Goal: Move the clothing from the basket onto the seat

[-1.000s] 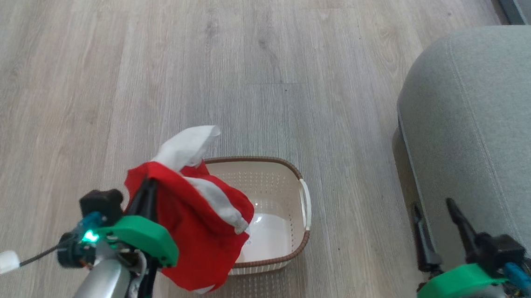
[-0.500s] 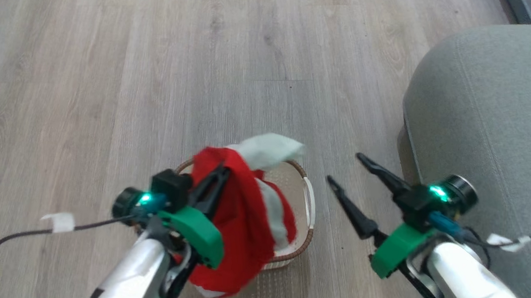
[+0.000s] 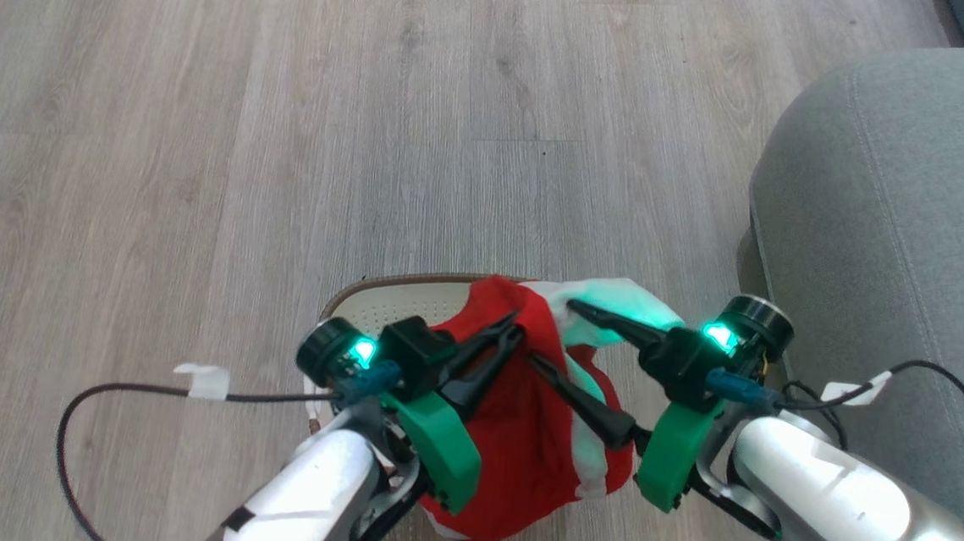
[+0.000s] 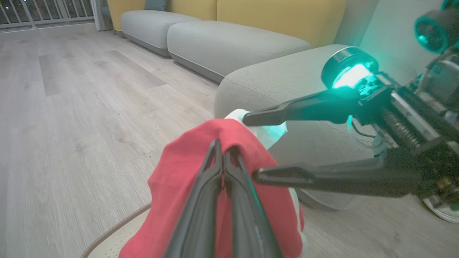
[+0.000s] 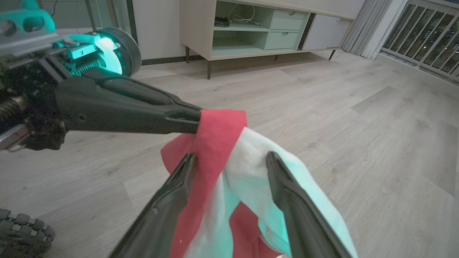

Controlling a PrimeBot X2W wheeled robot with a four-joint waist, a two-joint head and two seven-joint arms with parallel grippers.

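The clothing (image 3: 533,444), bright red with white trim, hangs lifted above the basket (image 3: 387,289), whose brown rim and cream wall show behind it. My left gripper (image 3: 517,326) is shut on the red fabric's top fold; in the left wrist view its fingers (image 4: 224,148) pinch the clothing (image 4: 179,175). My right gripper (image 3: 550,332) is open, one finger on each side of the garment's white part. In the right wrist view the clothing (image 5: 229,168) lies between its spread fingers (image 5: 231,157). The grey seat (image 3: 894,206) fills the right side.
Pale wood floor lies all around. A black cable with a white tape tag (image 3: 201,378) trails at the lower left. More grey and yellow sofa cushions (image 4: 229,39) stand beyond the seat. A low cabinet (image 5: 258,32) and a black wheel (image 5: 21,233) show in the right wrist view.
My left gripper has carried the clothing up and to the right, toward the seat. My right gripper has swung left from beside the seat and now straddles the garment's white part.
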